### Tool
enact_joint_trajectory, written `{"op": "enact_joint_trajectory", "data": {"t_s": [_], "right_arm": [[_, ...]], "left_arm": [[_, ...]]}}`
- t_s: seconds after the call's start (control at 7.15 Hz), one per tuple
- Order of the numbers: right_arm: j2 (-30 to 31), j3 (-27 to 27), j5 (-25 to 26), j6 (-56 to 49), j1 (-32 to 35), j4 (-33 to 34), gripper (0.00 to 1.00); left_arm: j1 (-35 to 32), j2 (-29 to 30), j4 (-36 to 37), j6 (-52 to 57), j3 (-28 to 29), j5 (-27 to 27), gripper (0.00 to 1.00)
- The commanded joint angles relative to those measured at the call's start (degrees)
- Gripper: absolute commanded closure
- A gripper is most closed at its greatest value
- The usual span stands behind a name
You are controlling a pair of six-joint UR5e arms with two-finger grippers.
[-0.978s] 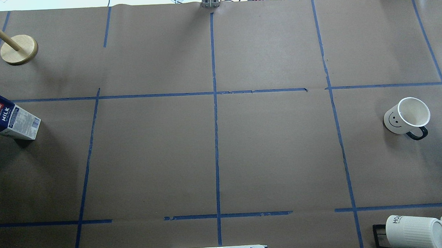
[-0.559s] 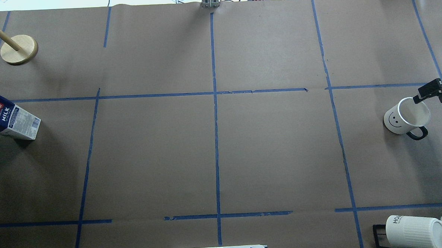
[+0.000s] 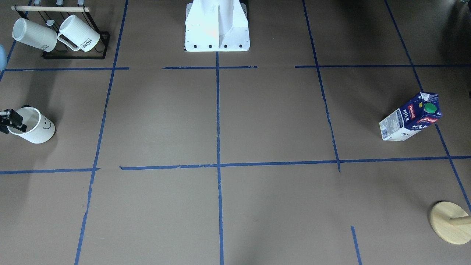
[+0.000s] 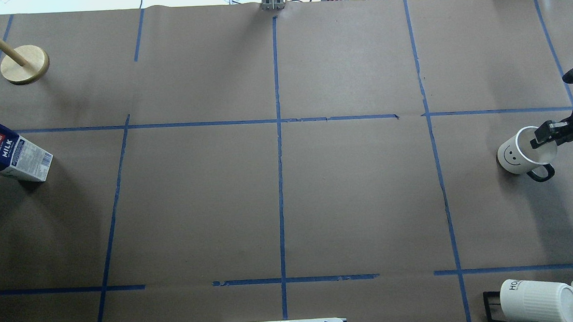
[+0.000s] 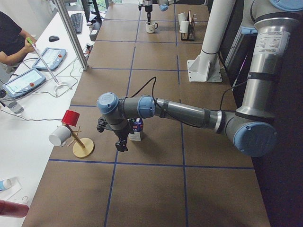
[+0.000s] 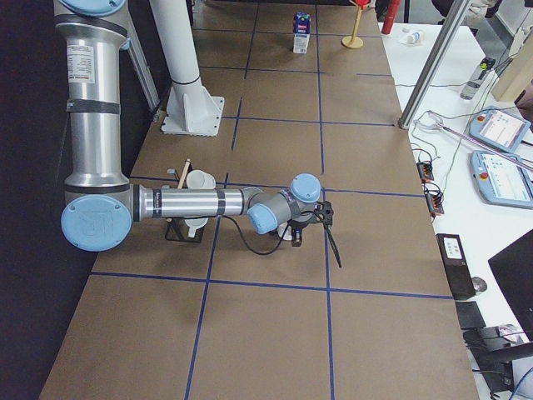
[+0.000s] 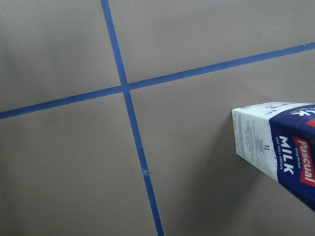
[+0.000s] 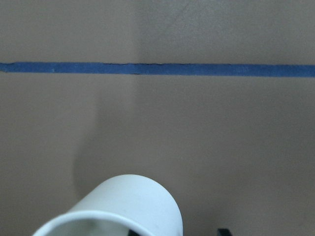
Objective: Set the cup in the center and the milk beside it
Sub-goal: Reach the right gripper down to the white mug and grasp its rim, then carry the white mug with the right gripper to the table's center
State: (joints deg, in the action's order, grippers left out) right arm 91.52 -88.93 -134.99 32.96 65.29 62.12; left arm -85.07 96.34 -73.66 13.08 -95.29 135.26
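Cup: the cup (image 4: 527, 150) stands upright at the far right of the overhead view, mouth up, smiley turned toward the middle and handle toward the lower edge. That leaves its rim free to be gripped.
Right gripper: the right gripper (image 4: 552, 108) is partly open and closing. One finger (image 4: 542, 137) hangs over the cup's mouth and the other sits outside, above the rim in frame. I read that as a line-up to pinch the wall.
Milk: the milk (image 4: 13, 153) stands upright at the far left edge, cap side cut off by the frame.
Left gripper: the left gripper (image 5: 121, 142) is just beside the carton in the left side view. It is spread wide.
Centre: the blue crossing (image 4: 278, 120) sits mid-frame, well apart from both items.
Room: from the cup leftward to the crossing the bench (image 4: 365, 201) shows only paper and tape, and the same goes for the milk's side.
Edges: a mug rack (image 4: 539, 300) sits in the lower right corner and a wooden stand (image 4: 24, 64) in the upper left, both off those lines.
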Motion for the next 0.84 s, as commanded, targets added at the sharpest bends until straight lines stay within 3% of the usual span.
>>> {"op": "enact_joint_trajectory", "data": {"t_s": [0.0,0.14,0.28,0.42,0.56,0.7], "right_arm": [[0.1,-3.2,-0.5,0.1,-0.2,0.5,1.00],[-1.6,-8.9,-0.7,2.7,-2.9,1.6,1.00],[-9.9,-11.7,-0.9,11.2,-6.5,6.7,1.00],[-19.2,-11.4,0.1,21.9,-12.8,11.3,1.00],[-30.1,-8.2,5.6,33.6,-18.7,15.7,1.00],[-38.7,-2.1,10.0,40.7,-22.2,17.6,1.00]], "left_arm": [[0.0,0.0,0.0,-0.3,-0.6,0.1,0.00],[0.0,0.1,0.0,-0.4,-1.1,0.1,0.00],[0.0,0.1,-0.1,-0.4,-1.4,0.1,0.00],[0.1,0.1,-0.1,-0.4,-1.5,0.3,0.00],[0.1,0.2,-0.1,-0.3,-2.1,0.9,0.00],[0.1,0.1,0.0,-0.5,-2.9,0.9,0.00]]}}
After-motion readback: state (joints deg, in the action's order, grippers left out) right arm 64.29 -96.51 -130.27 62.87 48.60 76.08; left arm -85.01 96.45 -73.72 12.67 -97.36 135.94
